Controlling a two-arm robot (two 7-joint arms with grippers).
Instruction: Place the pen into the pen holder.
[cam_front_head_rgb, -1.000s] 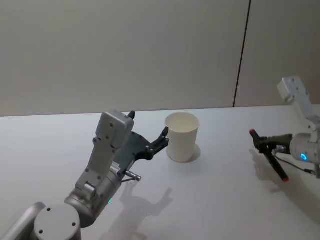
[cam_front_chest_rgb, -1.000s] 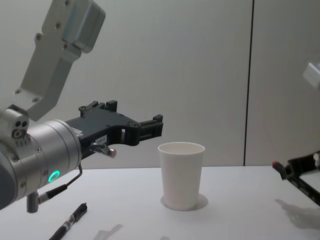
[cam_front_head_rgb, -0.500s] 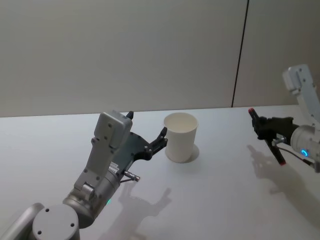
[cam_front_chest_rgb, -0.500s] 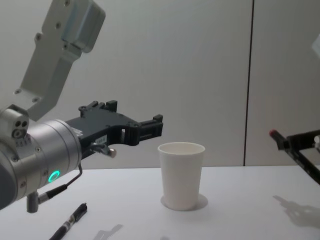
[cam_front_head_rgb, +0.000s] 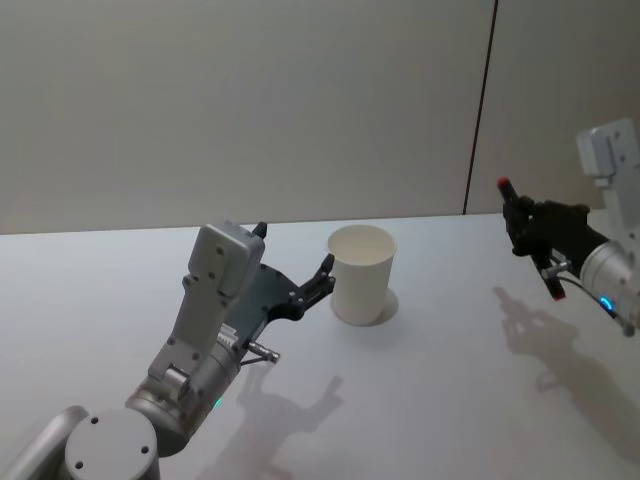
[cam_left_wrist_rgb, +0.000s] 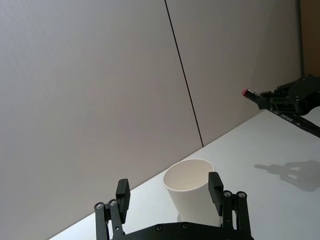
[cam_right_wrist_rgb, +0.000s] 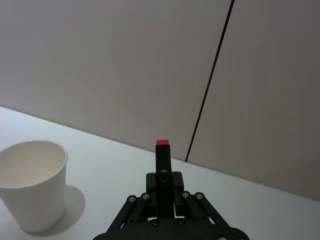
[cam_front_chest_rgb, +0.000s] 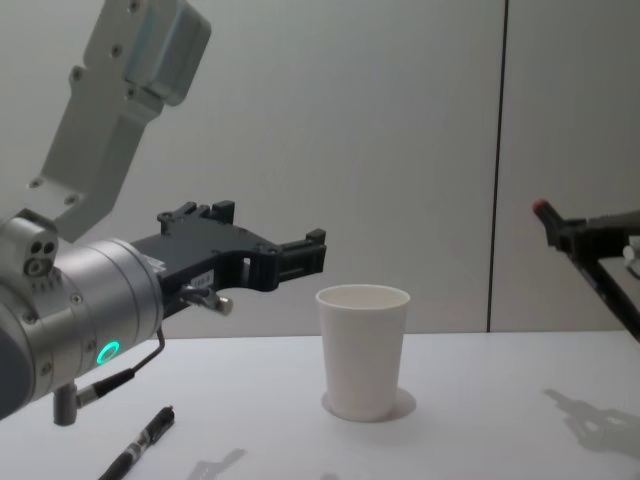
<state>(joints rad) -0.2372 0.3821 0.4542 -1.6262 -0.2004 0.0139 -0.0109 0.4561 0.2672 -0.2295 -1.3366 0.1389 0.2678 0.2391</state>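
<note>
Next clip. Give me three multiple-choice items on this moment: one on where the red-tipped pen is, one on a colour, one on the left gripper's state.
1. Where is the red-tipped pen?
A. Clamped in the right gripper, up off the table.
B. Lying flat on the table.
C. Standing in the pen holder.

2. What colour is the pen holder?
A. Blue.
B. Black.
C. White.

3. What state is the left gripper in?
A. Shut on the pen holder.
B. Open, gripping nothing.
C. Shut on a pen.

Answers:
1 A: the pen's shaft sits between the right gripper's closed fingers, raised above the table to the right of the pen holder.
2 C: the cup is plain white inside and out.
3 B: its fingers stand wide apart, by the pen holder's left side.
</note>
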